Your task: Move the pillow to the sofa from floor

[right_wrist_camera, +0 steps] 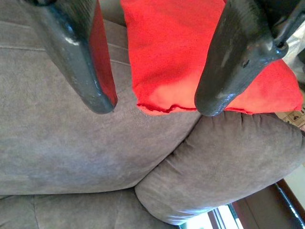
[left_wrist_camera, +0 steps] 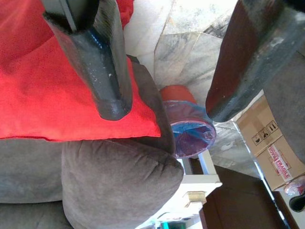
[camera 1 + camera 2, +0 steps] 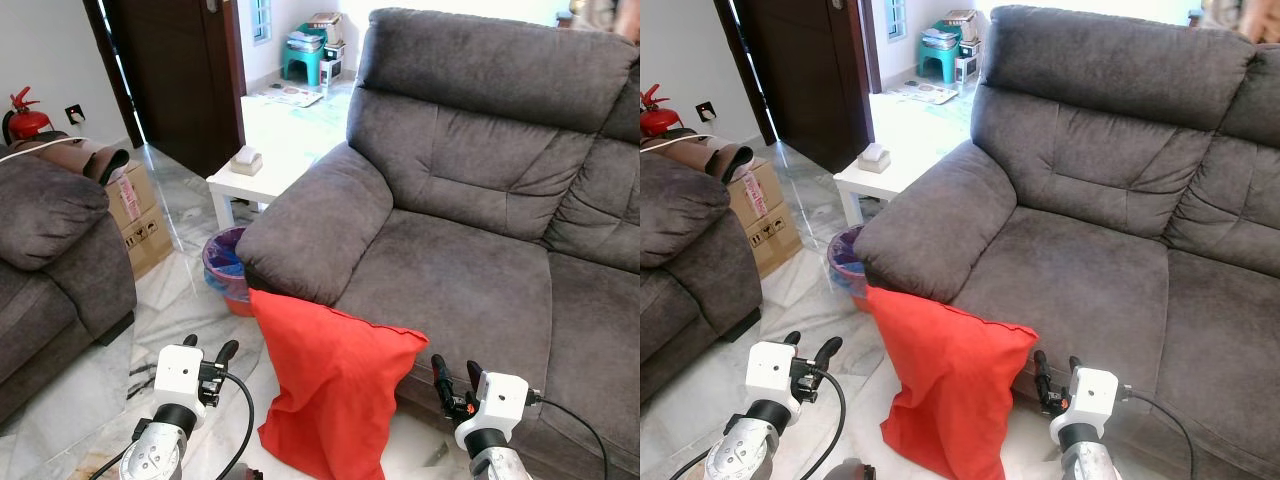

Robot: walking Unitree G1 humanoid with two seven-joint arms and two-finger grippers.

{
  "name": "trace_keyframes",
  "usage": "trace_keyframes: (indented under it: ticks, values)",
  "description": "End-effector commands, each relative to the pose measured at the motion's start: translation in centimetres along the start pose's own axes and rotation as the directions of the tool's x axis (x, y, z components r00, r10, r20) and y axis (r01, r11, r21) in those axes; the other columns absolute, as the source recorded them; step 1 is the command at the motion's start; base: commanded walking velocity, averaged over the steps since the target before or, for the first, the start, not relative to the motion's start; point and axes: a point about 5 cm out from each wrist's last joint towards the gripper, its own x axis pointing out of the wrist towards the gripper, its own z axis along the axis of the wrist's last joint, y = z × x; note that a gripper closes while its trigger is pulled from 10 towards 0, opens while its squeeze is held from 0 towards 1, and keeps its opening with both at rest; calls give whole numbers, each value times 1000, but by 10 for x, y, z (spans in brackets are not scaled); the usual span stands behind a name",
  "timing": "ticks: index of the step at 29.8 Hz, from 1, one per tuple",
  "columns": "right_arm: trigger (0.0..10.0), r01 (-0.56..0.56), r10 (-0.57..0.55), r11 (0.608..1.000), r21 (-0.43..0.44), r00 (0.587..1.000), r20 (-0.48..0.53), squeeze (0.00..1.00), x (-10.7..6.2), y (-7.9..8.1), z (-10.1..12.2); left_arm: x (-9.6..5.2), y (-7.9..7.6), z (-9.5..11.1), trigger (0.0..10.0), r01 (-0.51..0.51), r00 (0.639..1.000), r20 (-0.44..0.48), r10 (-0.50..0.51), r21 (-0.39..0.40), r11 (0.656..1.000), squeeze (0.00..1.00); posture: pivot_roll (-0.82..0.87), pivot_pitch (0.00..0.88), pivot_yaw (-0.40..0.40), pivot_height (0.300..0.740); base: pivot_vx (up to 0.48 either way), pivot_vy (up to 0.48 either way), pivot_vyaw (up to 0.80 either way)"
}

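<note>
A red pillow (image 3: 330, 385) stands upright on the floor, leaning against the front of the grey sofa (image 3: 470, 200) just below its left armrest (image 3: 315, 225). My left gripper (image 3: 210, 352) hangs open to the pillow's left, a short way off, with nothing between its fingers. My right gripper (image 3: 455, 378) is open to the pillow's right, close to its upper corner and in front of the seat cushion. The left wrist view looks past open fingers (image 2: 102, 71) at the pillow (image 2: 52, 90) and armrest. In the right wrist view the pillow (image 1: 176, 52) lies between the open fingers.
A purple-lined bin (image 3: 225, 265) stands on the marble floor beside the armrest. A white side table (image 3: 262, 175) with a tissue box sits behind it. Another grey sofa (image 3: 50, 260) and a cardboard box (image 3: 140, 215) are on the left. A dark door (image 3: 175, 70) stands at the back.
</note>
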Motion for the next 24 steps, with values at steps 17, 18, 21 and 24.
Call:
trace_keyframes:
  ticks: [17,18,21,24]
  values:
    - [10000,3,-3,1000,1,1000,-7,0,1,1,-1,-1,2,0,10000,3,1000,-10,-3,-3,1000,0,1,88,14,630,0,0,0]
    - [10000,4,-4,1000,1,1000,-7,0,1,1,-1,-1,2,0,10000,5,1000,-9,-5,-3,1000,0,1,88,14,630,0,0,0]
    - [10000,4,-4,1000,0,1000,-8,0,0,1,-2,-1,1,0,10000,8,1000,-8,-8,-4,1000,0,3,87,14,630,0,0,0]
    - [10000,8,-8,1000,-4,1000,-9,0,0,0,-2,-1,1,0,10000,8,1000,-8,-8,-5,1000,0,4,87,14,630,82,0,0]
